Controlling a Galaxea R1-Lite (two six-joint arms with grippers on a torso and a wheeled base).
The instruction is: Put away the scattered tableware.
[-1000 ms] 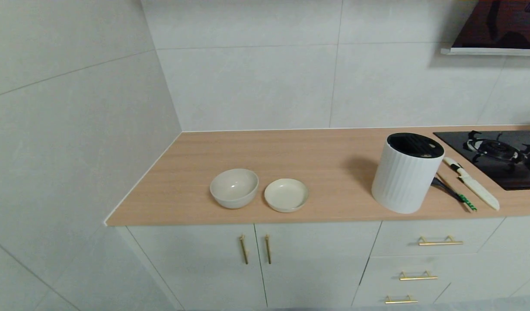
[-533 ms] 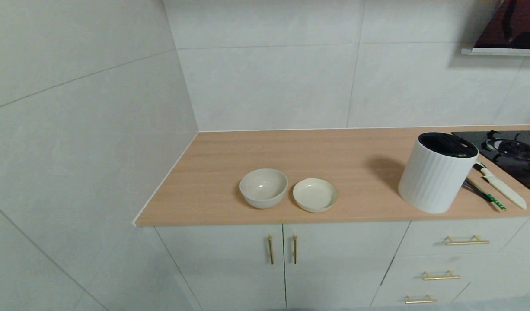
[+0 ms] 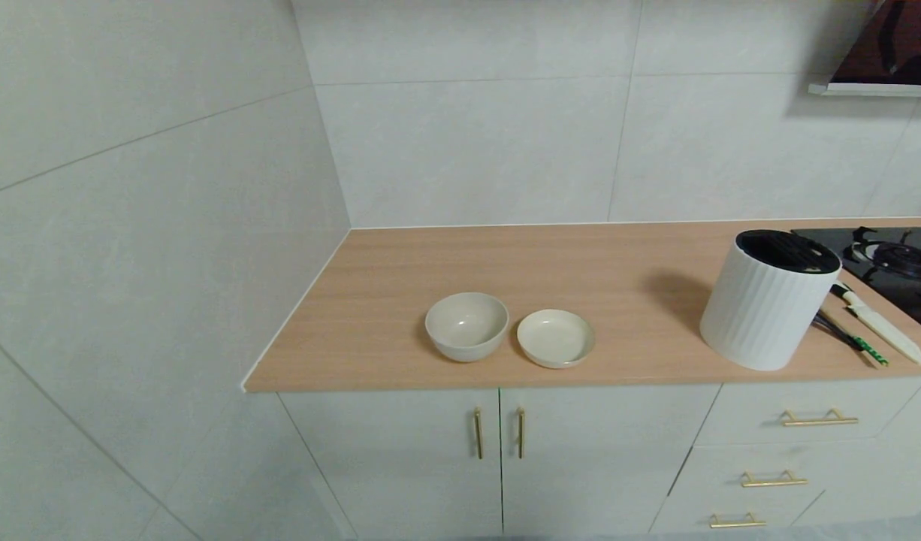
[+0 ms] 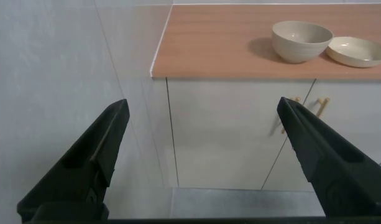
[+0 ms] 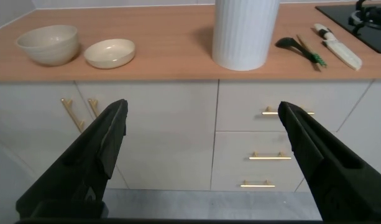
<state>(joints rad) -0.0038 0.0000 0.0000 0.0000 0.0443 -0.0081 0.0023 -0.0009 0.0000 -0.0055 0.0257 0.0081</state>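
Knife (image 5: 338, 48) near holder (image 5: 245, 31), right wrist view

Wooden countertop (image 3: 581, 263). Near front edge: bowl (image 3: 466, 326), shallow dish (image 3: 556, 338) just beside it. Rightward: ribbed white canister (image 3: 768, 304), dark utensil (image 3: 851, 340), knife (image 3: 877, 323). Hob (image 3: 892, 270) inset at right end.

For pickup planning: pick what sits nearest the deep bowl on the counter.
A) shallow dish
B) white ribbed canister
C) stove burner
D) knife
A: the shallow dish sits right beside the bowl, while the canister stands farther along the counter.
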